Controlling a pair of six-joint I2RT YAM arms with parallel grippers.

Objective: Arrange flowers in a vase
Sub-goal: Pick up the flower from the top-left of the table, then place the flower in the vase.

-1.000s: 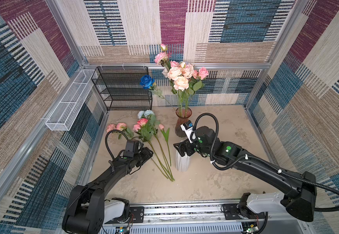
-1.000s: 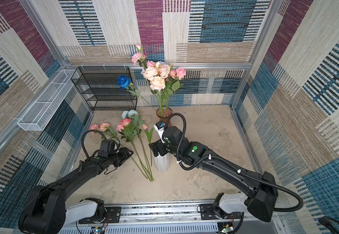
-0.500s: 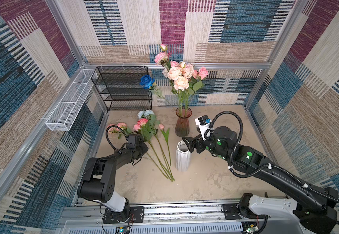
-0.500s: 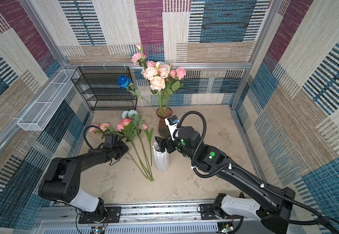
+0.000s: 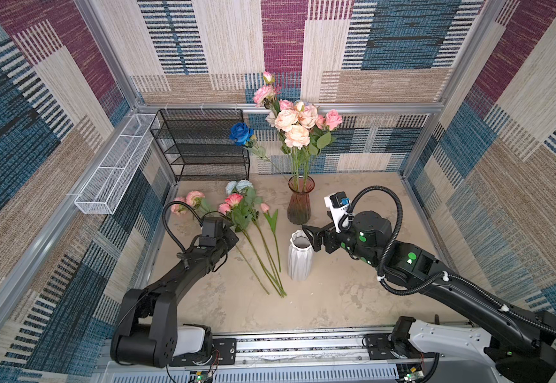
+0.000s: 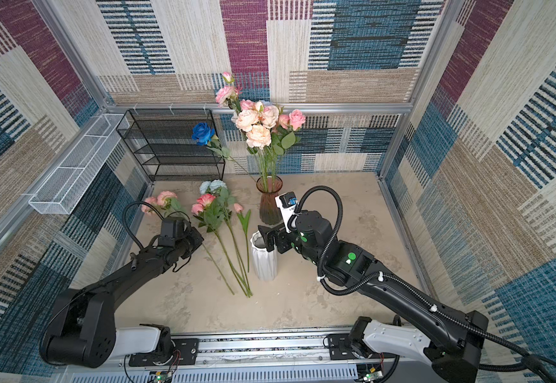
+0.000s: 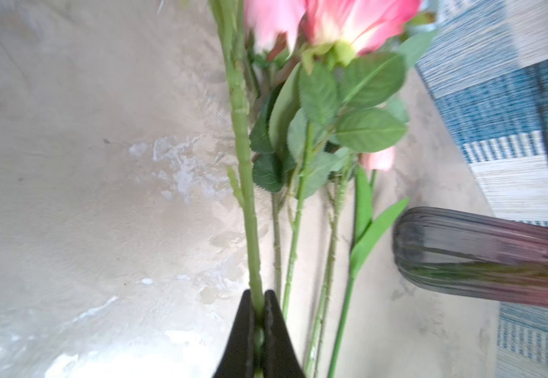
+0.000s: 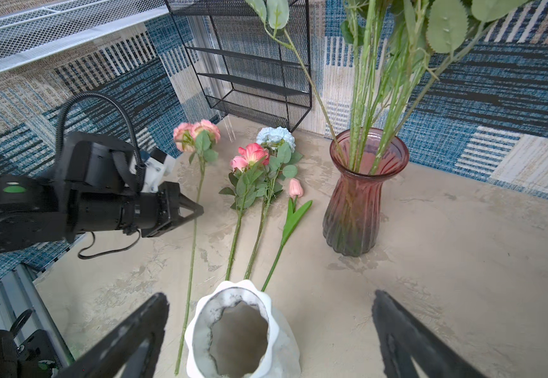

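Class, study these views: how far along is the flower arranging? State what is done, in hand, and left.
Done: a bunch and a blue rose stand in the red vase. In hand: the left gripper is shut on the stem of a pink flower; the right gripper is open at the empty white vase. Left: that flower, plus a pink rose, a pale blue flower and a tulip on the table.

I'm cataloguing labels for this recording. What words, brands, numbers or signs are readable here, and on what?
No text can be read.
White camera mount on the right arm: faint dark marks, too small to read.
White vase, red glass vase, black rack: no lettering visible.
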